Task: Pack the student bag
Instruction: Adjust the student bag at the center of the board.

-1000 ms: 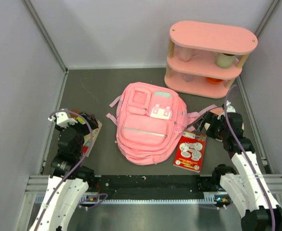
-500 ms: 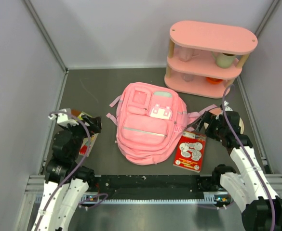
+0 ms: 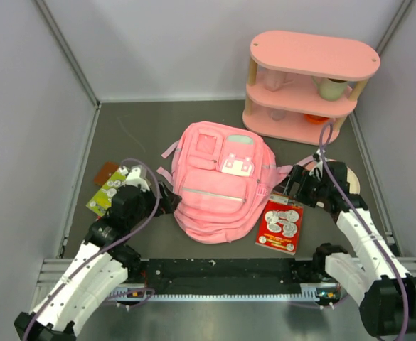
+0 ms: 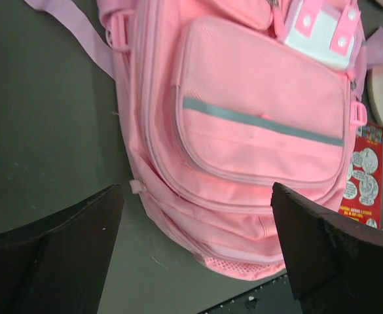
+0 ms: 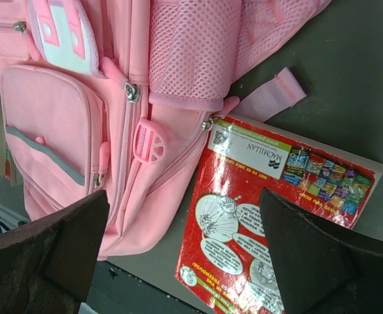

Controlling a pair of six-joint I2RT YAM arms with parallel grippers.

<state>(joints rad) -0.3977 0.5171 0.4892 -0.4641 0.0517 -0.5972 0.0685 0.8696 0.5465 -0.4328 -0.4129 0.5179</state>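
Observation:
The student bag (image 3: 218,183) is a pink backpack lying flat on its back in the middle of the dark table, front pockets up. My left gripper (image 3: 168,202) hovers open at the bag's lower left edge; in the left wrist view its fingers (image 4: 60,258) frame the bag's bottom corner (image 4: 243,216) with nothing between them. My right gripper (image 3: 291,186) hangs open by the bag's right side, above a red book (image 3: 280,224). The right wrist view shows that book (image 5: 276,222) and the bag's mesh side pocket (image 5: 191,49) under the open jaws.
A green-covered book (image 3: 108,192) and a small brown item (image 3: 107,172) lie left of the bag. A pink oval shelf unit (image 3: 308,85) with cups stands at the back right. A pale round disc (image 3: 348,182) lies behind the right arm. Grey walls enclose the table.
My left arm has swung right to the bag's left edge, uncovering the green book. My right arm has moved left toward the bag and the red book.

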